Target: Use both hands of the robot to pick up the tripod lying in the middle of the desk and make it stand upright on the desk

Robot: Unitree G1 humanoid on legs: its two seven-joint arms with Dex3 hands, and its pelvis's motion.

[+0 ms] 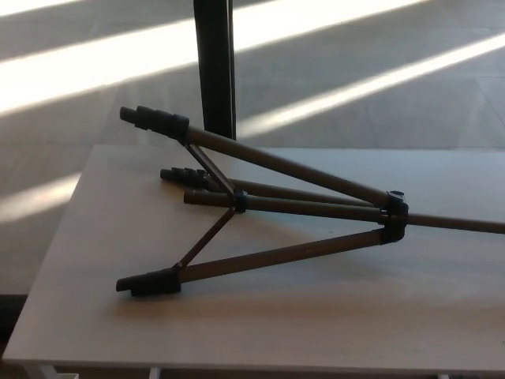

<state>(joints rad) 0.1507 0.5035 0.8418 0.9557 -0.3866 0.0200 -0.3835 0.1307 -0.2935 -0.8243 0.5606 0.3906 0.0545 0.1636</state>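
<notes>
The tripod (300, 207) lies on its side across the light wooden desk (260, 324). Its three brown legs are spread toward the left, each ending in a black foot. One foot (148, 282) rests near the desk's front left, another (155, 121) sticks up past the far edge, and the third (183, 175) lies between them. The legs join at a black collar (393, 218) on the right. From there the centre column (458, 224) runs off the picture's right edge. Neither of my hands shows in the head view.
A dark vertical post (215, 67) stands behind the desk's far edge. The floor beyond is striped with bright sunlight. The desk's left edge (55, 237) and front edge (237, 366) are in view.
</notes>
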